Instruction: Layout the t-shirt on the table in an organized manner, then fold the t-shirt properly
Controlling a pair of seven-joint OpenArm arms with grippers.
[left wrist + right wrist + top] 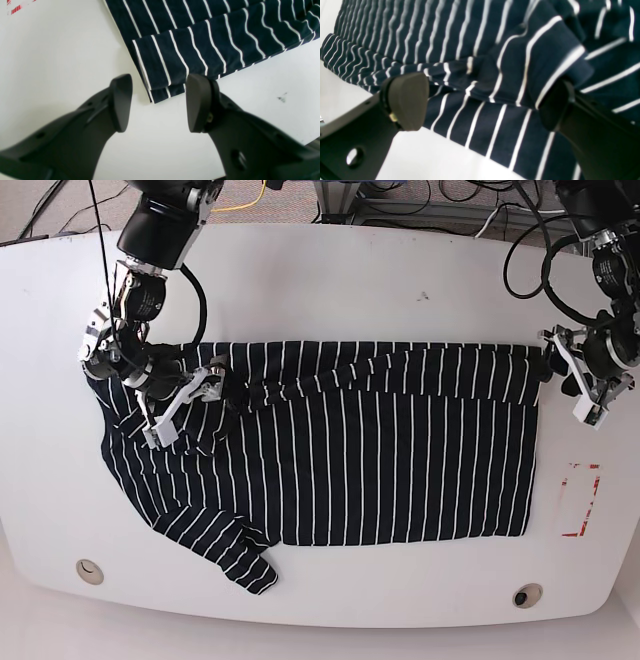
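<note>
Large glossy white tabletop with curved edges [330, 260], seen from above. Soft dark t-shirt with thin white stripes [350, 470] lies spread across the middle of it. Its far long edge is folded over into a narrow band running almost the full width. One sleeve [235, 555] sticks out at the near corner on the base view's left, lying flat on the table. The edge on the base view's right is fairly straight; the left end is bunched and rumpled.

Right gripper [480, 100]: at the bunched left end of the shirt in the base view. Fingers set wide apart. A raised fold of striped cloth sits between them and drapes over the pad on the wrist view's right [555, 105]. The other pad [406, 100] stands bare beside the cloth edge. Nothing pinched.

Left gripper [158, 102]: at the shirt's far corner on the base view's right. Fingers wide, poised over the doubled corner of the folded band [162, 92]. One fingertip [198, 100] overlaps the cloth edge in the wrist view; whether it touches, cannot tell. The other [122, 100] is over bare table.

Small red rectangular outline [580, 500] marked on the table, just beside the shirt's straight edge. Two round holes near the front edge of the table [88, 570] [520, 595], both clear of the cloth.
</note>
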